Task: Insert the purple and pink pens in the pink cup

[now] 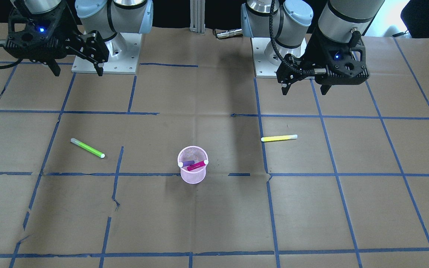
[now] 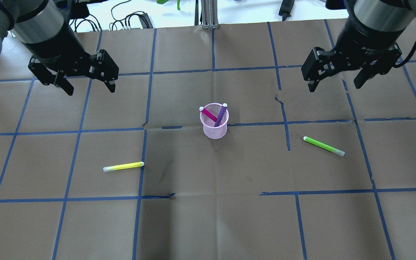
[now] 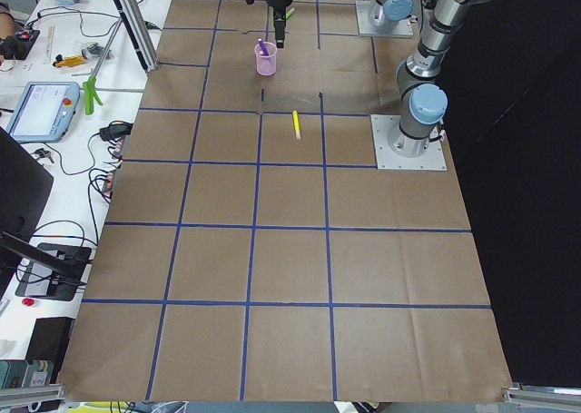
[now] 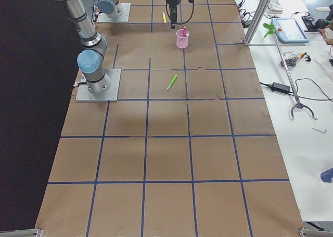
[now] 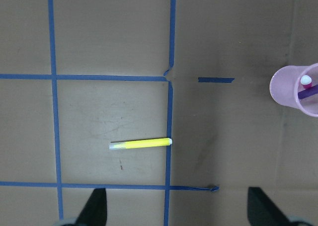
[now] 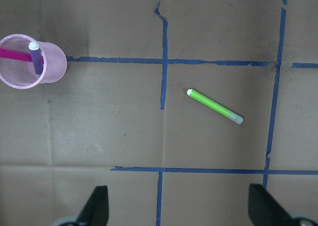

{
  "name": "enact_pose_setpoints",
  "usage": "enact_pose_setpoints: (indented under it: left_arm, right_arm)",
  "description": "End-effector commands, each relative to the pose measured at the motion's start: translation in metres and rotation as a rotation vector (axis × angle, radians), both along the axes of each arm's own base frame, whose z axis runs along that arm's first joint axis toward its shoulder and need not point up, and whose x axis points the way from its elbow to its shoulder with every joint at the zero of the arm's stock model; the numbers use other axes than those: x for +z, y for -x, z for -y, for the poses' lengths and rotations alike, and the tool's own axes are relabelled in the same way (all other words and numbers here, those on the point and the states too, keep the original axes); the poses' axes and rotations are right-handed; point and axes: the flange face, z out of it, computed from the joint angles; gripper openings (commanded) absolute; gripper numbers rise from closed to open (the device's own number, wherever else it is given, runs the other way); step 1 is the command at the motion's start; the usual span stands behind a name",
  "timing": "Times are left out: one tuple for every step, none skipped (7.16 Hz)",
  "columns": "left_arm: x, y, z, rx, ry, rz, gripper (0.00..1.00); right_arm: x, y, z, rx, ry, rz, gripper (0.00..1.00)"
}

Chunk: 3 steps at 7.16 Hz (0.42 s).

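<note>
Overhead exterior: purple pen (image 2: 220,116) and pink pen (image 2: 209,115) stand crossed inside pink cup (image 2: 215,132). Left gripper (image 2: 91,90) and right gripper (image 2: 334,87) hover, fingers spread, empty.

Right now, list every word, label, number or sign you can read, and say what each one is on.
No text reads clearly enough to quote.
White print on the right wrist coupling: too small and blurred to read.
Teach pendant screen: too small to read.
Pink cup, yellow pen, green pen: no print visible.
</note>
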Motion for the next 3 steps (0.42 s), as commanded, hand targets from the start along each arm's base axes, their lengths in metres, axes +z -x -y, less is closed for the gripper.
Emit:
enact_pose_setpoints:
  left_arm:
    - [-0.0111,0.0031,0.0039,-0.003,0.003,0.000,0.97]
    - [-0.0128,0.0033,0.0041,-0.006,0.011,-0.002,0.97]
    - [-0.0143,0.0032,0.0038,-0.008,0.008,0.000,0.97]
  right_arm:
    - [0.0001,0.0000,-0.0001,0.000,0.000,0.000,1.00]
    - [-0.0006,0.0000,0.0004,0.000,-0.002,0.000,1.00]
    - [-0.0006,0.0000,0.0004,0.000,-0.002,0.000,1.00]
